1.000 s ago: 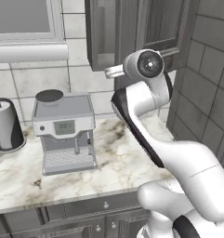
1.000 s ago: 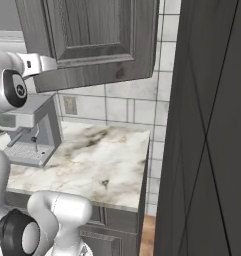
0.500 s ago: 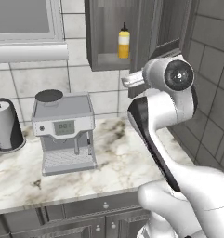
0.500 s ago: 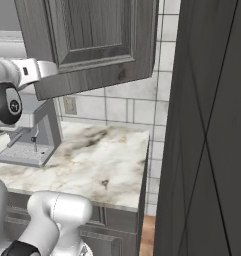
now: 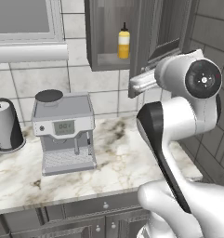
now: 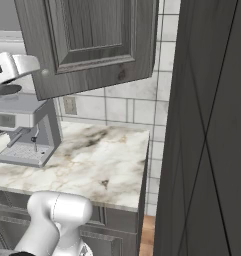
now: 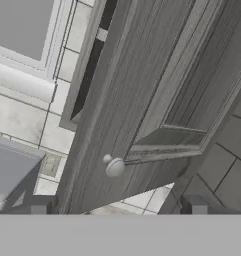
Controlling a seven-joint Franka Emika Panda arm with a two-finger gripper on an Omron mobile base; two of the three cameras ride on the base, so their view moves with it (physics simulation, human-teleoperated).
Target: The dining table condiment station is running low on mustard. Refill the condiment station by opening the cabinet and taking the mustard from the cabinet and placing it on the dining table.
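The dark grey wood-grain wall cabinet door (image 5: 161, 44) now hangs well open, swung out from where it stood a second ago, and the small yellow mustard squeeze bottle with its dark nozzle (image 5: 124, 42) is uncovered on the shelf inside, in full view as it was half a second back. The white arm's big round joint has dropped and shifted right in the left base view. The two-finger gripper (image 7: 117, 209) has let go of the small round silver door knob (image 7: 113, 166); its tips now look spread, knob apparently free between them.
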